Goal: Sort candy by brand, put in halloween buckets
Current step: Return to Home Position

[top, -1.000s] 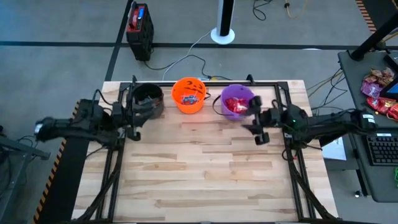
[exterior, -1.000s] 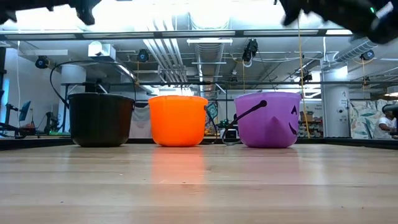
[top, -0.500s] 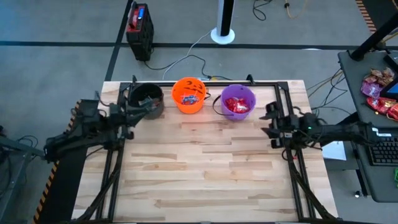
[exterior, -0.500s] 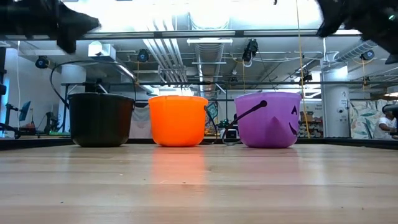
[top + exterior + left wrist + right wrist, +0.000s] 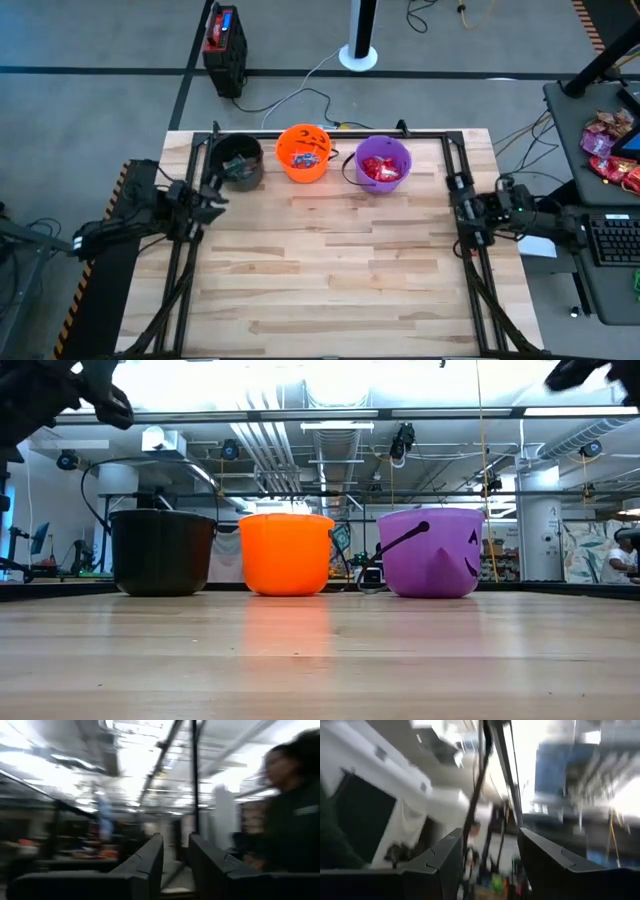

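Three buckets stand on their bases in a row at the table's far edge: black, orange and purple; they also show in the low view, black, orange and purple. Candy lies inside them: mixed blue and red pieces in the orange one, red packets in the purple one. My left gripper is raised at the table's left edge, near the black bucket, with a narrow gap and empty. My right gripper is raised at the right edge, open and empty.
A black metal frame runs along the table's far, left and right sides. More red candy packets lie on a side desk past the right edge. A person shows in the room in the left wrist view. The wooden tabletop stretches in front of the buckets.
Both arms have drawn back from the buckets. My left gripper has gone from beside the black bucket toward the table's left edge. My right gripper has gone from beside the purple bucket toward the right edge. The buckets have kept still.
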Controlling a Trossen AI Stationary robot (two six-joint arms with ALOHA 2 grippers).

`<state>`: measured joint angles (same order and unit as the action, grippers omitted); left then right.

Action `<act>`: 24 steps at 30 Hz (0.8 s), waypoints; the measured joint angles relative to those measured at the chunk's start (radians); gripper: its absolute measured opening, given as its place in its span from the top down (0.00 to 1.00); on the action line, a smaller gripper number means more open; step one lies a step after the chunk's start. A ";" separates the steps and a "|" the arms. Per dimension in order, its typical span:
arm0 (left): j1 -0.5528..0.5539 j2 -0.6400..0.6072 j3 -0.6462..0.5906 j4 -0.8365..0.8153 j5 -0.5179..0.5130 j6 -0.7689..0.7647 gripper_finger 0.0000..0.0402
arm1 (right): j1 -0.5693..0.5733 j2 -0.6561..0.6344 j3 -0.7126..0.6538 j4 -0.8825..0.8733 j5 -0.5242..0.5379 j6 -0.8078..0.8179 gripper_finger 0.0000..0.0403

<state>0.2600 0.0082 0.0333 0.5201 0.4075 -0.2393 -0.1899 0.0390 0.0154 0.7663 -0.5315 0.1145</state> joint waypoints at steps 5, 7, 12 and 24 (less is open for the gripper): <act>0.000 0.013 0.005 0.004 0.051 -0.076 0.81 | -0.001 0.053 -0.001 -0.103 0.008 -0.001 0.55; 0.000 0.017 0.005 0.000 0.048 -0.077 0.81 | -0.001 0.072 -0.001 -0.135 0.008 0.005 0.55; 0.000 0.020 0.005 -0.005 0.047 -0.077 0.81 | -0.001 0.120 -0.001 -0.184 0.008 0.005 0.55; 0.000 0.024 0.005 -0.013 0.047 -0.077 0.81 | -0.001 0.213 0.000 -0.192 0.008 0.005 0.55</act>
<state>0.2600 0.0319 0.0383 0.5076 0.4545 -0.3164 -0.1905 0.2516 0.0151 0.5743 -0.5234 0.1200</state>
